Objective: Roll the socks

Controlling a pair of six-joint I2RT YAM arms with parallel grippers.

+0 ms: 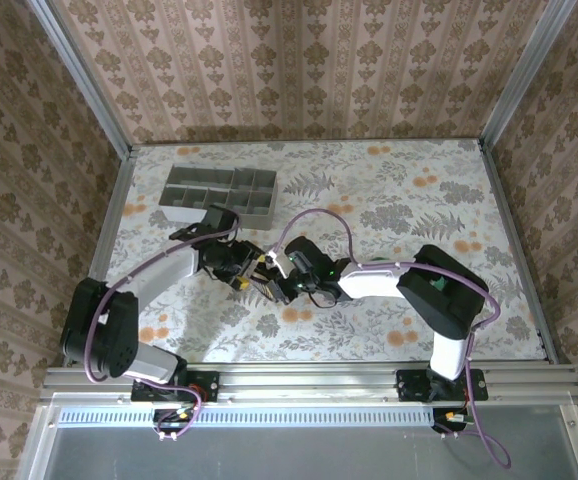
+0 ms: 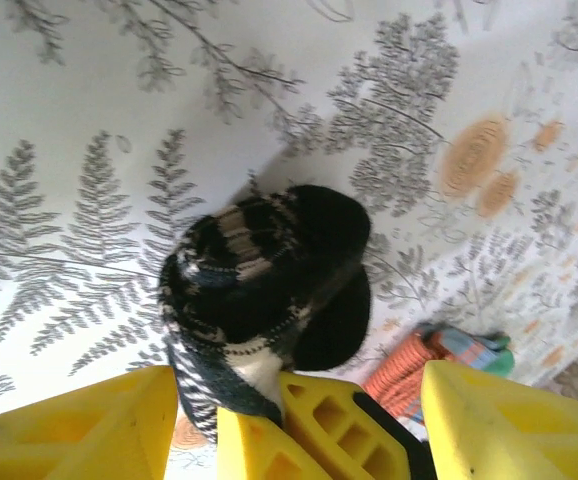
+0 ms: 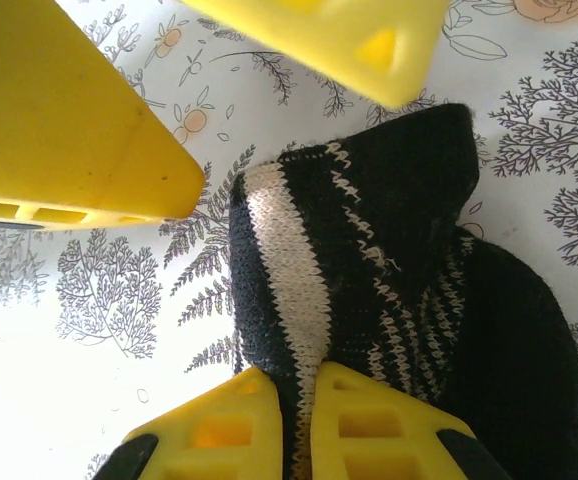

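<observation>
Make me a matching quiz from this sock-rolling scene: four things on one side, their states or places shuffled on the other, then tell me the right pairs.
Column one:
1. left gripper
2. right gripper
3. orange-cuffed sock
4. grey tray

Column two:
A. clamped on the black-and-cream sock
B. on the far left part of the table
C. fingers apart, gripping nothing
D. lying on the table beside the black-and-cream sock

Pairs: 1-C, 2-A, 3-D, 4-B.
</observation>
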